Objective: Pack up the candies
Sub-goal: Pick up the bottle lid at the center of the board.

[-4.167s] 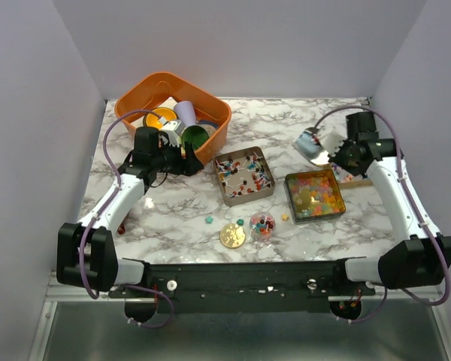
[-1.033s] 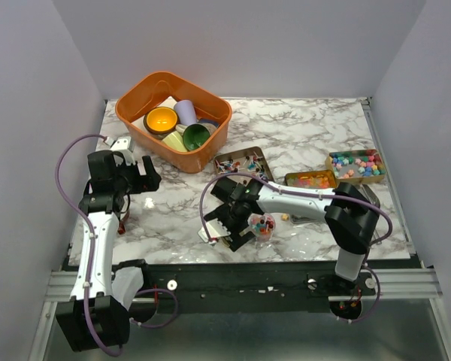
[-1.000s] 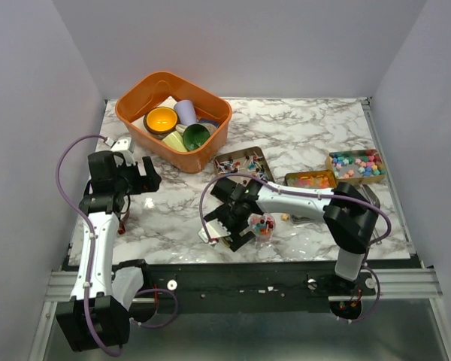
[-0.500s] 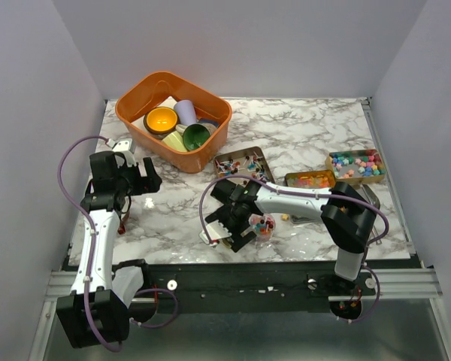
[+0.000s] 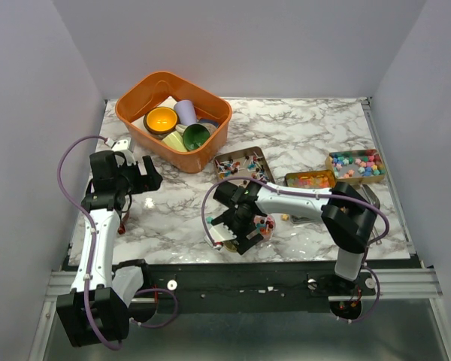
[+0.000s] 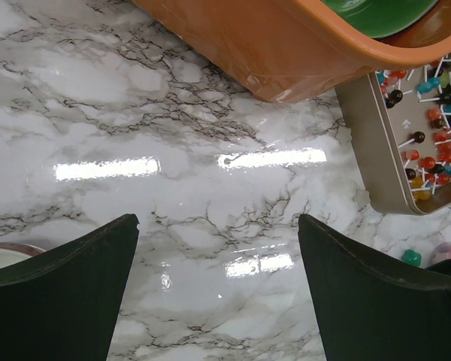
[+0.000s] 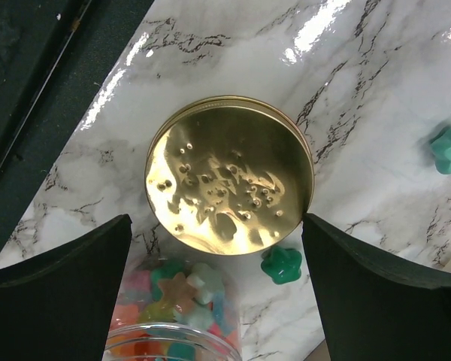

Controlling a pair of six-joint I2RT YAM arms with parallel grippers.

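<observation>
Candies fill a small clear jar [image 7: 169, 312] [image 5: 265, 224] near the table's front edge. Loose green star candies lie on the marble, one [image 7: 281, 265] beside the jar and one [image 7: 449, 147] farther left. My right gripper [image 7: 214, 226] [image 5: 235, 233] hovers open over the flat gold disc [image 7: 229, 177], with the jar below its left finger. More candies sit in three metal trays: stick pieces [image 5: 244, 165] [image 6: 428, 143], orange-yellow bits [image 5: 310, 180] and pastel balls [image 5: 355, 165]. At the table's left, my left gripper [image 6: 218, 218] [image 5: 143, 177] is open over bare marble.
An orange bin [image 5: 173, 116] [image 6: 286, 45] of coloured cups and bowls stands at the back left, just beyond the left gripper. The black front rail [image 7: 30, 68] runs close to the gold disc. A small loose piece [image 5: 285, 217] lies right of the jar.
My right gripper has moved a long way toward the front edge and left, now over the gold disc. The left arm has moved to the left.
</observation>
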